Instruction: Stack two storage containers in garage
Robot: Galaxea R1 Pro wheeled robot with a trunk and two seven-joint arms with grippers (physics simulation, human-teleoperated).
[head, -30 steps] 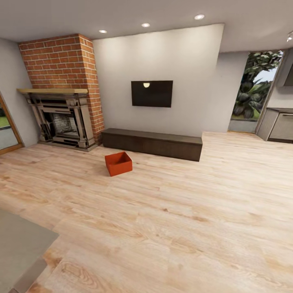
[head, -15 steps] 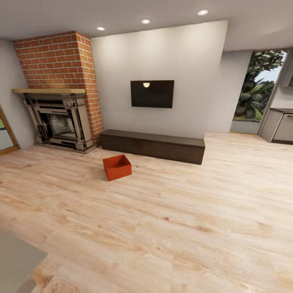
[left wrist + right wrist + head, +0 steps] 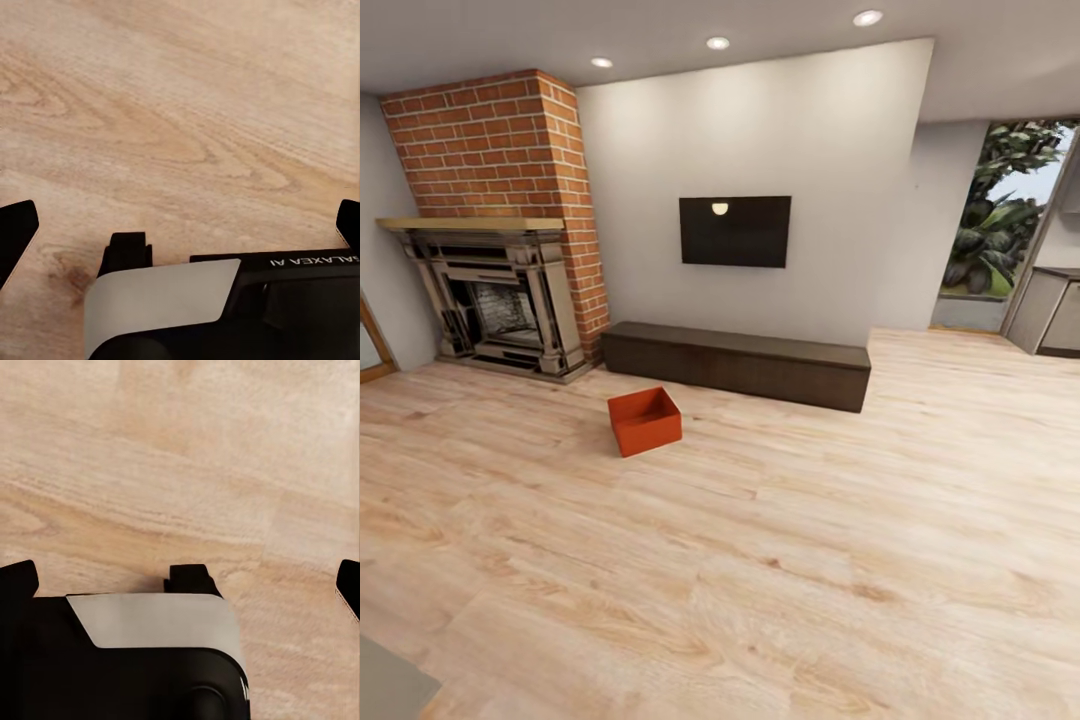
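One orange-red lidless storage container (image 3: 645, 421) stands on the light wood plank floor (image 3: 780, 540) of the living room, a short way in front of the long dark cabinet (image 3: 737, 364). The second container is out of view. In the left wrist view my left gripper (image 3: 184, 217) is open over bare planks, its black fingertips (image 3: 16, 229) far apart with nothing between them. In the right wrist view my right gripper (image 3: 184, 577) is open too, above the same wood floor, with one fingertip (image 3: 18, 579) at the picture's edge.
A red brick chimney with a fireplace (image 3: 500, 310) stands at the back left, and a black TV (image 3: 735, 231) hangs on the white wall. A glass door (image 3: 1000, 230) and a grey unit (image 3: 1050, 315) are at the far right. A grey mat corner (image 3: 385, 690) lies at the near left.
The whole head view has shifted: the camera has moved forward, the grey mat has slid almost out at the lower left, and the container and cabinet look slightly nearer.
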